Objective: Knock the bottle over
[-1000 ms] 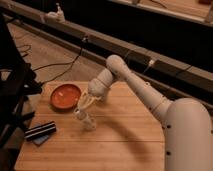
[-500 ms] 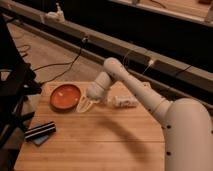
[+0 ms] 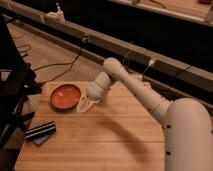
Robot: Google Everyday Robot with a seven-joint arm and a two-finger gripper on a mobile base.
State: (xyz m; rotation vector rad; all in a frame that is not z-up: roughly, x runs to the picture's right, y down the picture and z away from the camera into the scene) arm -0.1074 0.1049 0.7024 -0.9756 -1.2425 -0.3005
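Observation:
My gripper [image 3: 84, 105] hangs low over the wooden table [image 3: 100, 145], right beside the right edge of a red bowl [image 3: 65, 95]. The white arm [image 3: 131, 86] reaches to it from the lower right. The bottle shows in the camera view, partly hidden behind the arm. Nothing shows in the gripper.
A dark flat object on a blue pad [image 3: 40, 132] lies near the table's left front. A black frame [image 3: 12, 100] stands at the left. A long dark rail [image 3: 150, 57] runs behind the table, and cables [image 3: 60, 65] lie on the floor.
One second ago the bottle stood by the gripper. Half a second ago it lay on the table right of the arm. Now it is partly hidden behind the arm, and the gripper sits closer to the bowl.

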